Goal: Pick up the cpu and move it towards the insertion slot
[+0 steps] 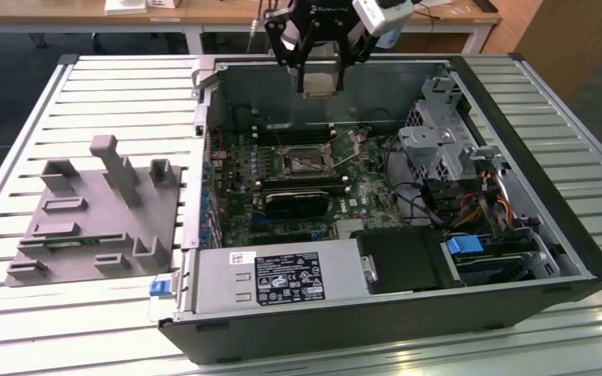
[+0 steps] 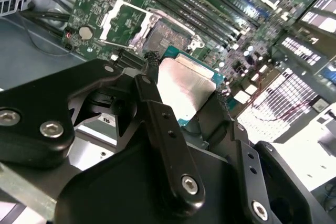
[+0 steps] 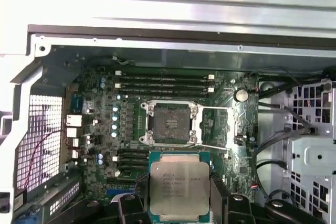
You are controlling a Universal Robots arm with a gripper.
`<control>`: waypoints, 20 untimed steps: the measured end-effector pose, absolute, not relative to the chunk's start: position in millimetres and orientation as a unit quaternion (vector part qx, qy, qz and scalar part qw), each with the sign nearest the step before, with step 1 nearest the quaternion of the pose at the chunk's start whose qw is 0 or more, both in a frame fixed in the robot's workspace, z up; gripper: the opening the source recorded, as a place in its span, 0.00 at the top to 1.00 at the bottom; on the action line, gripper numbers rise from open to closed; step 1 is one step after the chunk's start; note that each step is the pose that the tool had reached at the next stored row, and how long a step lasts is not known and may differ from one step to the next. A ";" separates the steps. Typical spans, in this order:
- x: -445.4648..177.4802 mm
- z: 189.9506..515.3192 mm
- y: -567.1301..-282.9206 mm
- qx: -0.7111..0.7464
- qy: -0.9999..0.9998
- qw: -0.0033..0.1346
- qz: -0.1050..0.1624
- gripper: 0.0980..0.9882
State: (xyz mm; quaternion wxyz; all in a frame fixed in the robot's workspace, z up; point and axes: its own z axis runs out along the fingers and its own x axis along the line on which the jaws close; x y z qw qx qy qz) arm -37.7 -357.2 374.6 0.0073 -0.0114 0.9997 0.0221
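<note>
Silvery and flat, the cpu [image 3: 179, 187] sits clamped between the two black fingers [image 2: 167, 135] of the gripper [image 1: 319, 84], held in the air above the open computer case [image 1: 552, 243]. In both wrist views the insertion slot [image 3: 171, 124] lies just beyond the chip, its metal frame flipped open and its dark centre bare. Four long black memory slots [image 3: 163, 83] run behind the socket. In the exterior view one power supply box [image 1: 280, 276] fills the lower middle of the frame, one grey tray [image 1: 103, 219] rests at mid left, and a tangle of cables [image 1: 458, 211] sits at right. Everything rests on a slatted metal table [image 1: 123, 86]; wooden desks [image 1: 217, 12] stand along the top edge.
</note>
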 end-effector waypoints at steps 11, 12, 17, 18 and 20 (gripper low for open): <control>-32.8 372.2 -336.9 -0.011 1.000 0.007 0.022 0.50; -32.5 372.0 -335.4 -0.011 1.000 0.007 0.022 0.50; -31.9 371.8 -333.0 -0.011 1.000 0.007 0.022 0.50; -31.9 371.8 -332.9 -0.011 1.000 0.007 0.022 0.50; -31.9 371.8 -332.8 -0.011 1.000 0.007 0.022 0.50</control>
